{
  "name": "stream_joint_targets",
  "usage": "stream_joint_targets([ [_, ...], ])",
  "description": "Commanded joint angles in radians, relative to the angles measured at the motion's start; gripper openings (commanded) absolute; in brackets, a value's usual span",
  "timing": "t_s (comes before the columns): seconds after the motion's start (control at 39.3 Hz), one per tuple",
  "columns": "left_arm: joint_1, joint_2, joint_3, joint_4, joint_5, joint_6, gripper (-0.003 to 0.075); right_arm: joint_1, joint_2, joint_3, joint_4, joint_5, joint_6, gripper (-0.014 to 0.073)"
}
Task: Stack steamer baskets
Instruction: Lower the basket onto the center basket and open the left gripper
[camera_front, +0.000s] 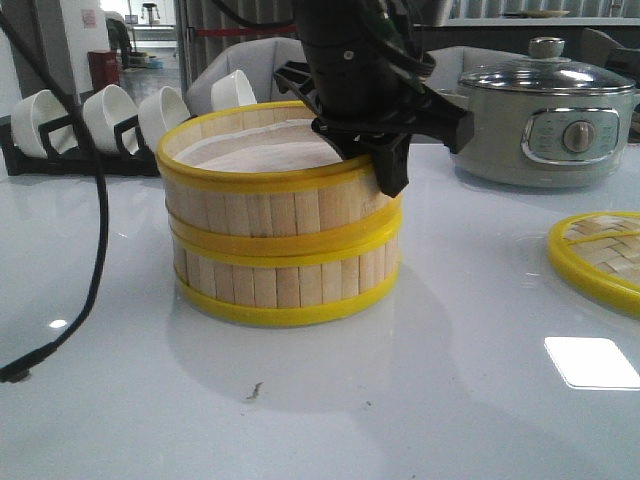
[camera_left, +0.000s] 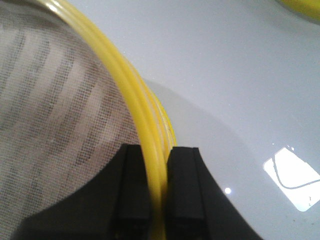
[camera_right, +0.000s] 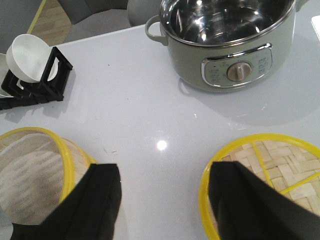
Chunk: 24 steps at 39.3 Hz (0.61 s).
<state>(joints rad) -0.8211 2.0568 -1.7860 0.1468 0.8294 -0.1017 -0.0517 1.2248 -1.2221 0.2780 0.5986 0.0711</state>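
Two round yellow-banded bamboo steamer baskets (camera_front: 280, 235) sit stacked on the white bench (camera_front: 420, 400). Left fingers (camera_left: 185, 185) pinch the top basket's rim at three o'clock. Right fingers (camera_right: 102, 200) spread, released.

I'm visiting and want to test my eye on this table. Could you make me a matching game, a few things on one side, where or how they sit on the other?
Things:
1. top steamer basket
2. woven bamboo lid
3. electric pot
4. white bowls

Places or states:
A. standing on edge in a black rack, far left
B. flat on the table, right edge
C. rim pinched by the left gripper
D. back right, under a glass lid

Pairs: 1-C, 2-B, 3-D, 4-A
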Motion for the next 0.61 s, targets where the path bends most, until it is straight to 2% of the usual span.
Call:
stream_joint_targets([
  [0.0,-0.009,-0.060,-0.042,0.029,-0.072,0.006,0.0088,0.002,-0.021,-0.035,0.010,-0.068,-0.002,0.0496],
  [0.1,-0.009,-0.060,-0.042,0.029,-0.068,0.006,0.0127,0.002,-0.021,-0.035,0.010,-0.068,-0.002,0.0496],
  [0.25,-0.009,-0.060,-0.042,0.029,-0.061,0.006,0.0273,0.002,-0.021,-0.035,0.010,-0.068,-0.002,0.0496],
  [0.36,-0.009,-0.060,-0.042,0.029,-0.061,0.004,0.0341,0.002,-0.021,-0.035,0.010,-0.068,-0.002,0.0496],
  [0.58,-0.009,-0.060,-0.055,0.038,-0.050,0.004,0.0349,0.002,-0.021,-0.035,0.010,-0.068,-0.002,0.0496],
])
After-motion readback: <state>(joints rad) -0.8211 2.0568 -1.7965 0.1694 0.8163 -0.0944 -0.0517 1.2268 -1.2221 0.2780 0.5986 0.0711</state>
